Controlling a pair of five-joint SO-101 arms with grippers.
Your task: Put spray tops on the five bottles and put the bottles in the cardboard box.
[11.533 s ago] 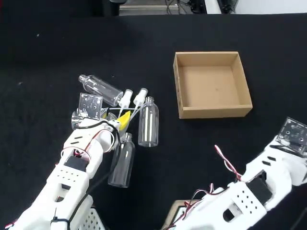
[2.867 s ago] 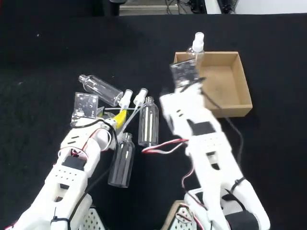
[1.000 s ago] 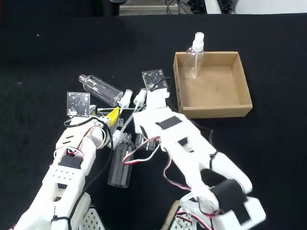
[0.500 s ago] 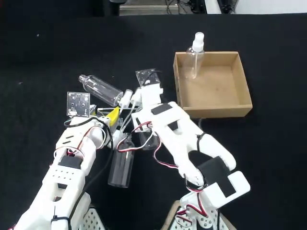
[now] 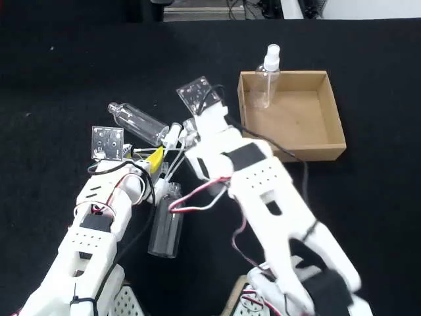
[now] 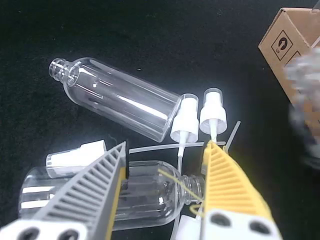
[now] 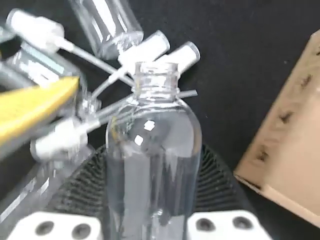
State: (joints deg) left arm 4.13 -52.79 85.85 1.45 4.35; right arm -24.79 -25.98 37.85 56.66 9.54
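My right gripper (image 7: 152,175) is shut on an uncapped clear bottle (image 7: 152,145), whose open neck points toward the pile. In the high view the right arm (image 5: 227,155) covers that bottle. My left gripper (image 6: 165,147) is open over the pile, its grey and yellow fingers straddling a lying bottle (image 6: 125,195). Another uncapped bottle (image 5: 138,123) lies at the back of the pile. Two white spray tops (image 6: 184,120) (image 6: 212,112) lie side by side, and a third (image 6: 75,156) is by the grey finger. In the cardboard box (image 5: 329,148) one capped bottle (image 5: 268,76) stands in its back left corner.
A further clear bottle (image 5: 168,220) lies on the black cloth in front of the pile, between the two arms. The box's near wall (image 7: 295,150) is close beside the right gripper. Bare black cloth stretches to the far left and behind the box.
The right arm has left the capped bottle standing in the box, swung left to the pile and shut on a bottle. The left gripper has shifted slightly back and left.
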